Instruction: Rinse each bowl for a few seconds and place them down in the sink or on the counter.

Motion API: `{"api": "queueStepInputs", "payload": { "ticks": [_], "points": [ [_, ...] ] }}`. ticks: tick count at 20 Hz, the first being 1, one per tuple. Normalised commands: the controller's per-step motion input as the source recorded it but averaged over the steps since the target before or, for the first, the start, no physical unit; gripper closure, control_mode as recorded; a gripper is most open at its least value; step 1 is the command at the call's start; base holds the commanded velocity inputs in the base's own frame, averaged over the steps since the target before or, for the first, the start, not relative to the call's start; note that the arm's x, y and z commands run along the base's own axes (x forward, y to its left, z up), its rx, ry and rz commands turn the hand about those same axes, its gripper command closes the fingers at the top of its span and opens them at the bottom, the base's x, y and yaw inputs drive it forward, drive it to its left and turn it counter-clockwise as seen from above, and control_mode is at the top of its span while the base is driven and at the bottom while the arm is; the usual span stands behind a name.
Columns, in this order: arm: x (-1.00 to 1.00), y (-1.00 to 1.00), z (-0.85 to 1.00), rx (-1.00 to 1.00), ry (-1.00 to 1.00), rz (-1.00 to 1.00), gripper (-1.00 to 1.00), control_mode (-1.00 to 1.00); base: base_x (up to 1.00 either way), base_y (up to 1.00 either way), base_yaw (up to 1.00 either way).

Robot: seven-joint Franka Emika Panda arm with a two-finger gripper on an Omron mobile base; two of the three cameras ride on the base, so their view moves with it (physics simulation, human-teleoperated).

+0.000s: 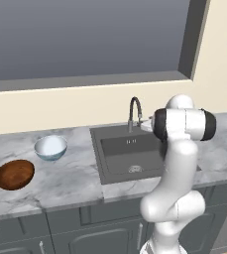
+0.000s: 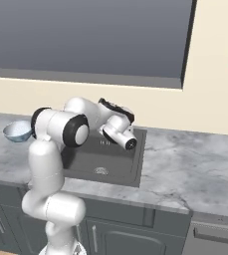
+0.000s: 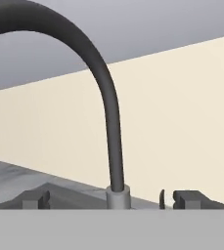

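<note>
The pale bowl point(image 1: 50, 147) is being seen on the desk point(image 1: 75, 181) at the left middle of the left base view, upright, with the brown bowl point(image 1: 14, 174) lying just beside it toward the lower left of the frame. Both are being kept apart from the sink point(image 1: 130, 154), which is set into the desk at the frame's centre; neither bowl is being held.

The end effector point(image 3: 111, 199) is being pointed at the faucet point(image 3: 106, 93), not at the bowls. In the hand view its two fingertips point(image 3: 35, 197) are being shown spread wide, one to each side of the faucet base, with nothing between them but that base.

Judged relation: in the left base view the bowls are lying well to the left of the hand, past the sink's left rim, with the pale bowl the nearer. A leftward swing over the desk is being called for before any grasp.

Bowl contents: cannot be told.
</note>
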Motion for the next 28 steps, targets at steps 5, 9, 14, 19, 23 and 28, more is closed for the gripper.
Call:
{"api": "queueStepInputs", "payload": {
  "ticks": [5,9,14,19,23,28],
  "points": [
    [0.31,0.0,-0.23,0.04,0.01,0.0,-1.0,-1.0,0.0,0.0,0.0],
    [0.3,-0.07,-0.16,0.05,0.0,0.01,-1.0,-1.0,0.0,0.0,0.0],
    [0.29,-0.18,-0.1,0.05,0.0,0.02,-1.0,-1.0,0.0,0.0,0.0],
    [0.29,-0.14,-0.12,0.05,0.0,0.03,-1.0,-1.0,0.0,0.0,0.0],
    [0.28,0.03,-0.25,0.03,0.0,0.02,-1.0,-1.0,0.0,0.0,0.0],
    [0.21,0.1,-0.3,0.0,0.0,0.02,-1.0,-1.0,0.0,0.0,0.0]
  ]
}}
